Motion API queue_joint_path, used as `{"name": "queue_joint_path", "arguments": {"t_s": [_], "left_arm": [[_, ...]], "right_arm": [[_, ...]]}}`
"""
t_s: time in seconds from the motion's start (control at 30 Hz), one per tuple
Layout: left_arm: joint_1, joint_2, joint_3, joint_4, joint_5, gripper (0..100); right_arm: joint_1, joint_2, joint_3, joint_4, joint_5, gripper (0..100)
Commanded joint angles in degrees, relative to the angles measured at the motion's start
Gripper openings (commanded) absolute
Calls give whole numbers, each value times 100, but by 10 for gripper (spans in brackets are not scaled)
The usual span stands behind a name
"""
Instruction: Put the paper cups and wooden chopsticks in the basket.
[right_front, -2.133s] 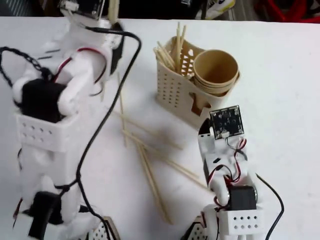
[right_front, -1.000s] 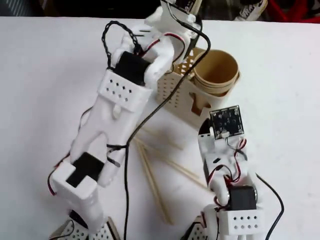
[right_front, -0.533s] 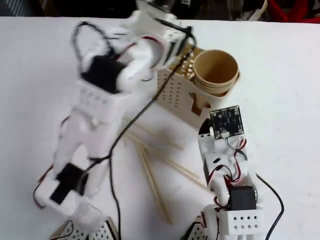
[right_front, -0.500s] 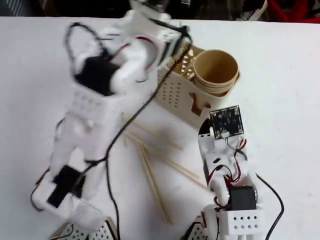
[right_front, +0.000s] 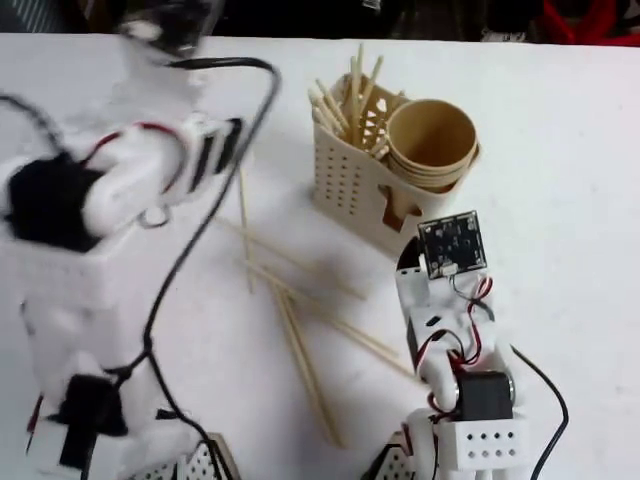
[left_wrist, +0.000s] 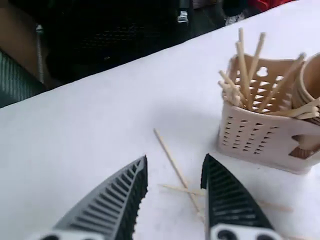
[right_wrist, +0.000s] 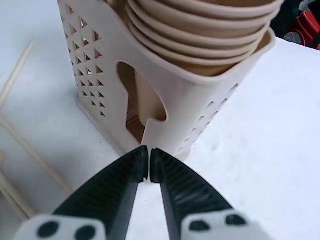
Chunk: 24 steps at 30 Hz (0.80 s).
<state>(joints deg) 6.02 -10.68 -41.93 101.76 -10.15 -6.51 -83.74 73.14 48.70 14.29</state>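
Several wooden chopsticks (right_front: 305, 365) were scattered on the table (right_front: 560, 150) beside the basket (right_front: 345, 185); the left gripper (left_wrist: 175, 160) was spread wide, the right gripper (right_wrist: 149, 154) pressed closed.

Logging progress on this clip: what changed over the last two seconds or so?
The left gripper swung over the basket, then drew back to the left side of the table; it is open now. The chopsticks standing in the basket look fuller. The right gripper, shut in front of the basket, the cups and the loose chopsticks stayed put.
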Motion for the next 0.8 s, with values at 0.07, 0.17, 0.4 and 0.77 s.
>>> {"name": "queue_joint_path", "arguments": {"t_s": [0.07,0.17,0.4,0.77], "left_arm": [[-954,-1262,914,35,-26,180],[-1393,-1965,2013,-176,-26,180],[-2343,-4066,5486,-1925,9,180],[-2967,-5947,9802,-4044,0,181]], "right_arm": [[-356,-31,-290,163,703,51],[-778,-22,-607,673,818,53],[-1886,-22,-1275,1560,809,56],[-3002,2079,-1881,1815,1301,56]]}}
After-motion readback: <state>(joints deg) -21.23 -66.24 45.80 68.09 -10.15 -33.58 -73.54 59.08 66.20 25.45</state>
